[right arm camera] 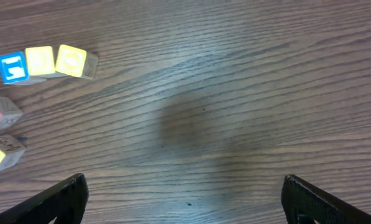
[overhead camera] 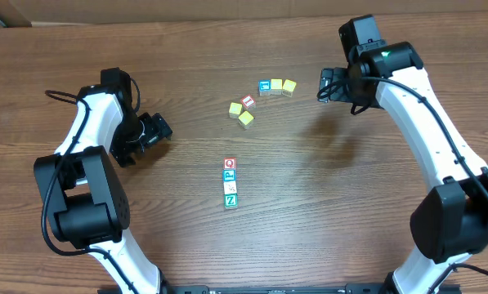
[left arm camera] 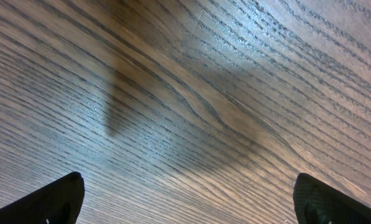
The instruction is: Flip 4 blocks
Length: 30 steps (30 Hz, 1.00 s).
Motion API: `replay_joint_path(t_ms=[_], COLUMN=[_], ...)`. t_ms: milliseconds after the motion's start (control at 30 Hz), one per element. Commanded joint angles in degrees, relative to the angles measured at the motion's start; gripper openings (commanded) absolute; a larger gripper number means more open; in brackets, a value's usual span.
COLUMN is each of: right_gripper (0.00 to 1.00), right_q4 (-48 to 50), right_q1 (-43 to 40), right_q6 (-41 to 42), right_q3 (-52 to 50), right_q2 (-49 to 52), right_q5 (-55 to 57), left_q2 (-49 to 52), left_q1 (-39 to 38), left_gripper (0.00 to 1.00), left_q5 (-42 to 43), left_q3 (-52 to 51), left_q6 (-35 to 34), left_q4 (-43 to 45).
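Your 2 grippers stand wide open and hold nothing; the 4 blocks [overhead camera: 230, 181] sit just below centre of the overhead frame.
The blocks form 1 touching column: Q [overhead camera: 230, 163] on top, then P [overhead camera: 230, 175], the pale one [overhead camera: 230, 187] and Z [overhead camera: 230, 200]. Your left gripper [overhead camera: 163, 129] hovers left of centre and your right gripper [overhead camera: 324, 85] at upper right, both well apart from the column. In each wrist view the jaws are spread, with only table [overhead camera: 350, 204] between them.

Four touching blocks [overhead camera: 230, 183], one column
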Motion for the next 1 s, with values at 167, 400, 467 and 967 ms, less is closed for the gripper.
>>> replay_joint_path(t_ms=[167,400,467,967], right_gripper=[1.00,1.00,1.00,1.00], right_q4=[0.35,0.33,0.33,0.72], right_q1=[-0.26,-0.26,-0.26,-1.25], right_q6=[-0.39,-0.39,-0.39,-6.12], right_q3=[0.83,0.83,0.83,0.81], right_q2=[-11.96,-19.91,-22.93,-48.54], right_q5=[0.52,0.52,0.52,1.86], left_q2=[-0.31,-0.31,-0.31,-0.31], left_q1=[-0.44,-0.42,-0.44,-0.42], left_gripper=[0.99,1.00,1.00,1.00], left_q5=[-0.79,-0.79,-0.81,-0.79], left_q3=[0.55,0.55,0.55,0.55], left_q6=[-0.17,-0.17,-0.17,-0.17], left_q4=[0.09,0.07,0.07,0.07])
